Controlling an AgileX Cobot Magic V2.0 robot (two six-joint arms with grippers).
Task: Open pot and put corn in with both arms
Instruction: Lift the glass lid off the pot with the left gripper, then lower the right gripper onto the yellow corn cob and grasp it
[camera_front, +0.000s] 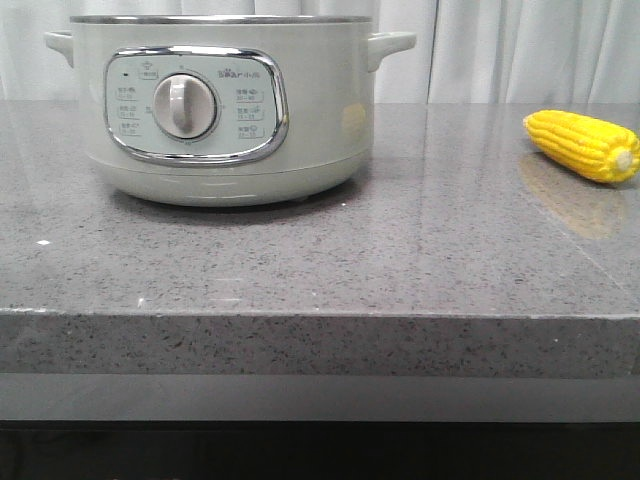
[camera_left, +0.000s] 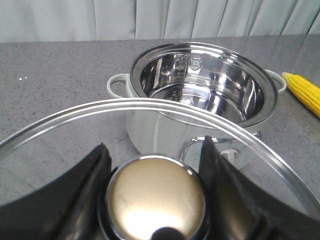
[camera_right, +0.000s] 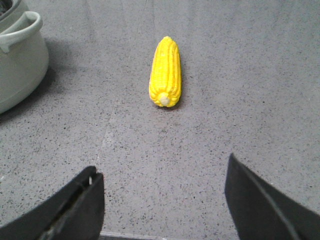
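The pale grey-green pot (camera_front: 220, 110) stands at the back left of the counter, dial facing me. In the left wrist view the pot (camera_left: 200, 90) is open and its shiny steel inside is empty. My left gripper (camera_left: 155, 145) is shut on the brass-coloured knob (camera_left: 156, 197) of the glass lid (camera_left: 150, 102) and holds it up, in front of the pot. The yellow corn (camera_front: 583, 145) lies on the counter to the right of the pot. My right gripper (camera_right: 162, 165) is open and empty, above the counter, short of the corn (camera_right: 166, 72). Neither gripper shows in the front view.
The grey speckled counter (camera_front: 320, 260) ends in a front edge near me. White curtains (camera_front: 520, 50) hang behind it. In the right wrist view a pot handle (camera_right: 17, 30) shows left of the corn. The corn also shows in the left wrist view (camera_left: 305, 92), beside the pot.
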